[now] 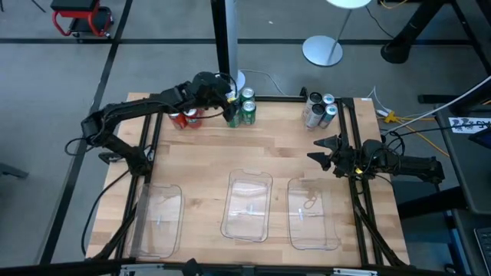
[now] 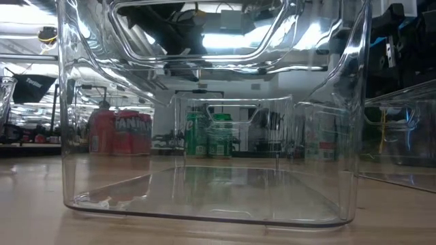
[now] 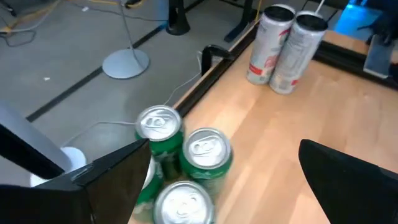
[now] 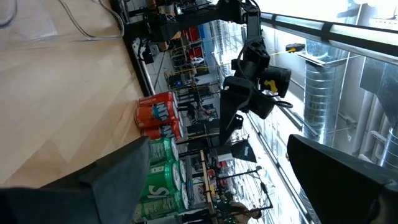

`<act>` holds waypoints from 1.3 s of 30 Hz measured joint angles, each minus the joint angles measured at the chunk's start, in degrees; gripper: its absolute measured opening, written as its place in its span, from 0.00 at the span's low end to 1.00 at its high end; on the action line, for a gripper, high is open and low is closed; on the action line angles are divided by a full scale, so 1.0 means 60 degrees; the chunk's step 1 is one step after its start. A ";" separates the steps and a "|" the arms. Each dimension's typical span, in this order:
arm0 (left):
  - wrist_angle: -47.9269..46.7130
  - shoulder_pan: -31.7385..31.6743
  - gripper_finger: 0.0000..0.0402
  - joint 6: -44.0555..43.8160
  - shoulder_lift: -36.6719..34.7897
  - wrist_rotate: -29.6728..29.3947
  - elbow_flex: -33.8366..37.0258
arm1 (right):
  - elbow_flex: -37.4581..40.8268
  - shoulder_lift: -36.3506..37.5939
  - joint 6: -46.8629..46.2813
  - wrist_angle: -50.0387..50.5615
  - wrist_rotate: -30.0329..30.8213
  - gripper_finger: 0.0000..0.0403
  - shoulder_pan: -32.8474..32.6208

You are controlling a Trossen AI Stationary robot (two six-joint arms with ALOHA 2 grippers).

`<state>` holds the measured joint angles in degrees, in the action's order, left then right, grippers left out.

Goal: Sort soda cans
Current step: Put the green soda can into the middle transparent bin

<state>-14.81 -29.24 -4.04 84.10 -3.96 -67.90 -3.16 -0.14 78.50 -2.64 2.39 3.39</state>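
Green cans (image 1: 244, 107) sit just under the left gripper (image 1: 230, 113), whose dark fingers (image 3: 118, 180) stand wide apart with nothing between them. In the left wrist view four silver tops of this green cluster show just past the near finger, one of them partly tucked beneath it, so the claw looks poised over the group rather than closed on any single can. My reading is that the wide spread is there to let the fingers drop either side of one can, though the cans stand touching one another, which leaves little room for a finger to slip between.

Taking the green cluster as the landmark: the red cans (image 1: 184, 118) stand just beside it, under the left arm's forearm, along the same far edge of the table (image 1: 268, 153). The silver-grey cans (image 1: 319, 109) stand well apart from it on the other side, still on that far edge. The three clear trays (image 1: 247, 204) lie well nearer the camera side, all without cans, so the sorting seems to be at its start.

The right gripper (image 1: 322, 150) waits near the silver-grey cans, its fingers also spread wide and holding nothing, pointed across the table towards the green and red clusters.
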 joint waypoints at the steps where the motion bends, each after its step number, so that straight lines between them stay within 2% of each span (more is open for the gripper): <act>1: -0.0125 0.0015 0.99 -0.0054 0.0009 -0.0014 0.0000 | 0.0000 0.0000 0.0000 -0.0002 0.0000 0.93 -0.0001; 10: -0.0885 -0.0193 0.99 -0.0786 0.0712 -0.0439 0.0004 | 0.0000 0.0000 -0.0032 0.0431 -0.0073 0.93 -0.0002; 20: -0.0895 -0.0529 0.98 -0.1369 0.1884 -0.0526 0.0004 | 0.0000 0.0000 -0.0094 0.0464 -0.0076 0.93 -0.0002; 39: -0.0812 -0.0377 0.98 -0.1026 0.2330 -0.0454 0.0011 | 0.0000 0.0000 -0.0108 0.0464 -0.0073 0.93 0.0000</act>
<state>-19.68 -31.51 -10.20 98.08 -6.68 -67.83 -3.16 -0.14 77.85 0.14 1.96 3.39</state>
